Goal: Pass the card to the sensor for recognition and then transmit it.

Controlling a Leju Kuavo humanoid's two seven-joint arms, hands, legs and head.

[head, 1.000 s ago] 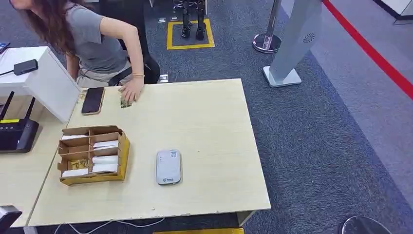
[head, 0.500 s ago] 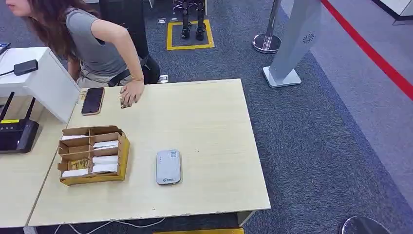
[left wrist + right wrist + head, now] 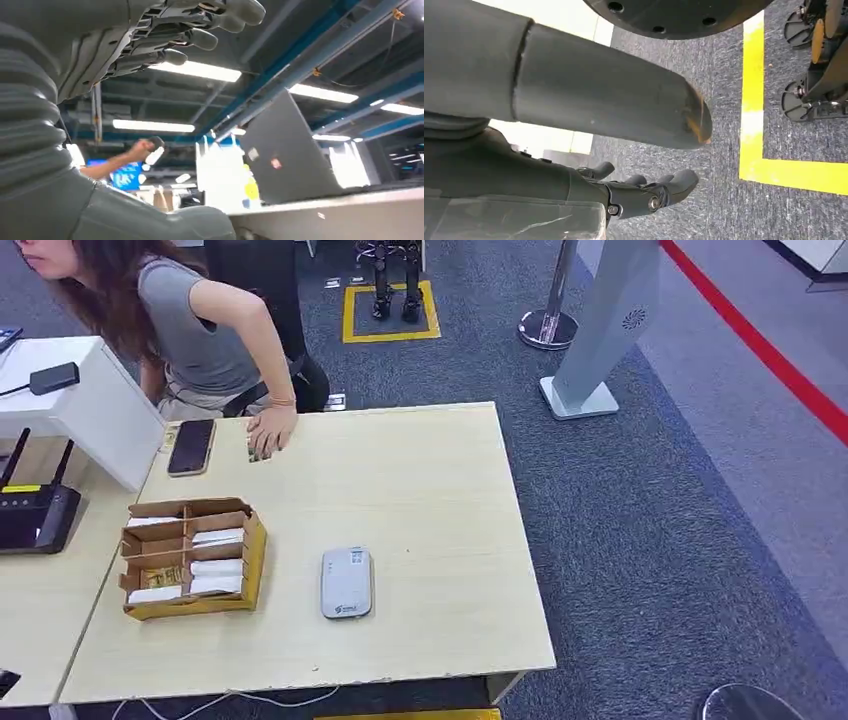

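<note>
1. The cards [image 3: 215, 537] sit in the cardboard box [image 3: 190, 558] on the left part of the light wood surface [image 3: 420, 500], white ones stacked in its compartments, and neither robot hand has hold of any.
2. The sensor [image 3: 346, 582], a flat grey-white pad, lies flat on the surface just to the right of the box, not touching it. Same spot as a second ago, same for the box.
3. Left hand [image 3: 165, 35]: in its wrist view the fingers [image 3: 200, 37] are stretched out and a bit apart with nothing in them, seen against ceiling lights. The camera looks up from low beside a desk carrying a laptop [image 3: 287, 150].
4. Right hand [image 3: 644, 192]: it hangs over grey carpet [image 3: 724, 65] next to a yellow floor line [image 3: 751, 100]; the fingers are loosely out and hold nothing.
5. What changed: a dark bit that poked in at the bottom left corner of the head view a second ago was gone half a second ago, and now a small dark sliver [image 3: 6, 681] shows there at the edge. Can't tell what it is.
6. The person [image 3: 190, 330] at the far side leans over with one hand [image 3: 268, 430] pressed on the surface beside a phone [image 3: 191, 446]. That hand hasn't shifted, but the upper body has shifted slightly left and the head has come a little lower.
7. A black router [image 3: 35, 515] sits on the neighbouring desk to the left.
</note>
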